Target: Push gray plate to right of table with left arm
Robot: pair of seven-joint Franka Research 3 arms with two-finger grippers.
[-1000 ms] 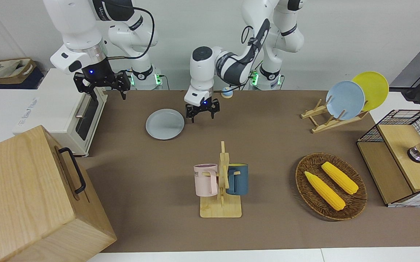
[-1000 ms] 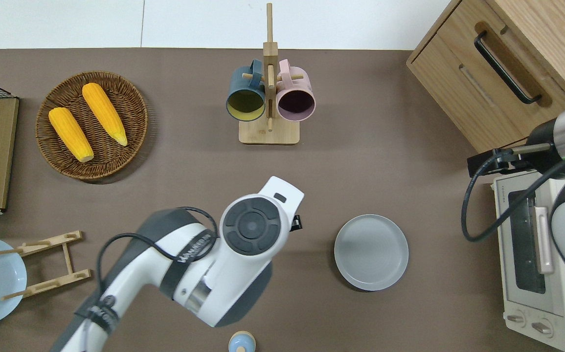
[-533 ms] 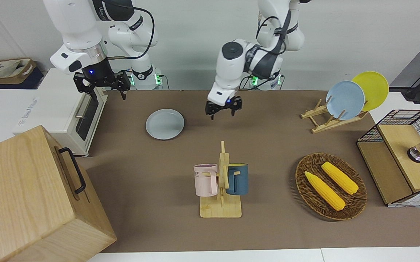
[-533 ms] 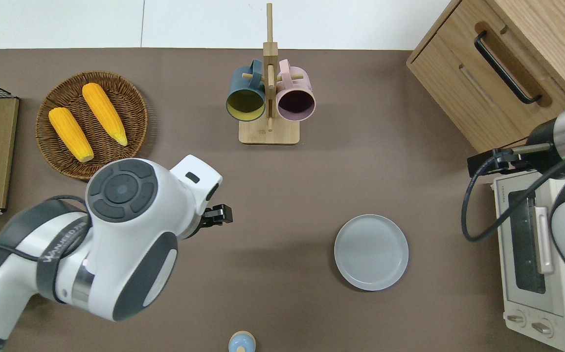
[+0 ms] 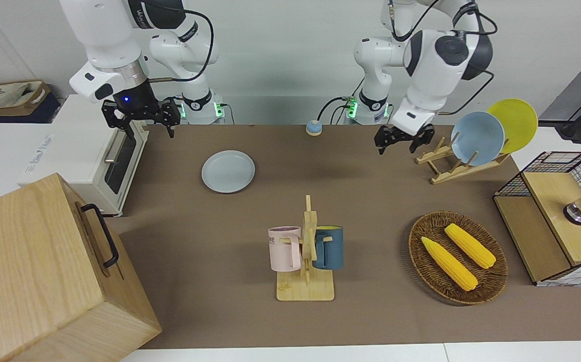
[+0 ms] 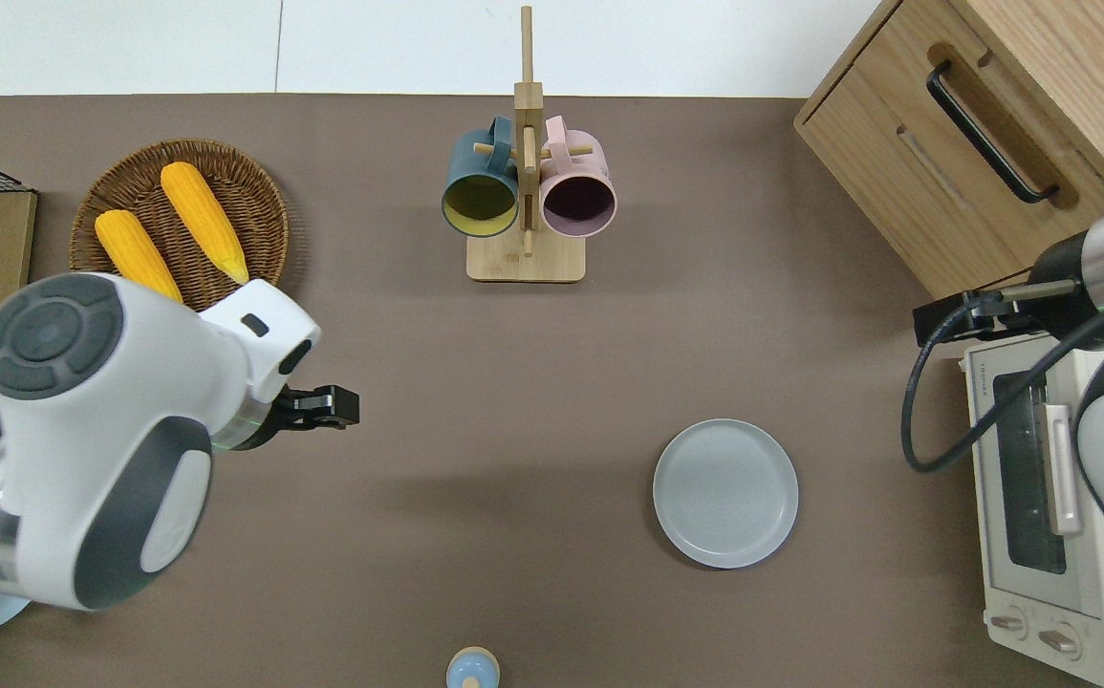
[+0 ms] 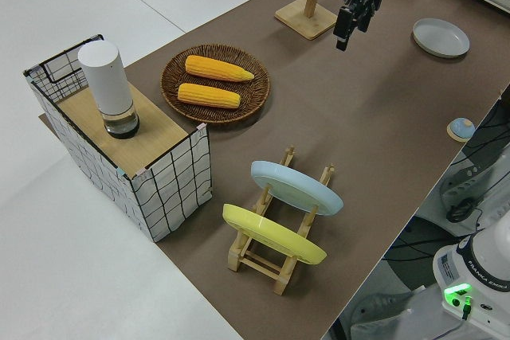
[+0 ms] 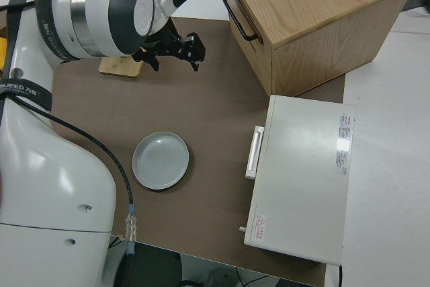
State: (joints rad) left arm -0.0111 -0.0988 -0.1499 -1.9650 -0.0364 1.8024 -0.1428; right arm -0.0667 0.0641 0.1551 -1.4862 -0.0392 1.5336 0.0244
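— Biggest first: brown table (image 5: 370, 201), filling the middle and lower part of the front view

— Then two white arms along the top edge. Left arm (image 5: 436, 55) reaching down at the upper right of that frame; right arm (image 5: 104, 40) parked

— Toaster oven (image 5: 69, 151)?

— Upper left of the front view, at the right arm's end of the table

— Next down in size, the gray plate (image 5: 228, 171)

— Lying flat on the table, upper middle of the front view, lower right of centre in the overhead frame. Near the oven, not touching it. Round, so no long axis to mind

— Smaller again: left gripper (image 5: 403, 143)

— Hanging over bare table at the middle left of the overhead frame, near the wicker basket (image 6: 270, 205), well apart from the plate. Fingers (image 5: 382, 146) spread wide, holding nothing

— And the relation that matters?

— From those fingers, plate far off toward the right arm's end, across the overhead frame and a little lower. Much closer to the parked right gripper (image 5: 142, 118), also spread wide and empty. Probably pushed far enough already, judging by the spot beside the oven; if not, a long reach back across for any further shove
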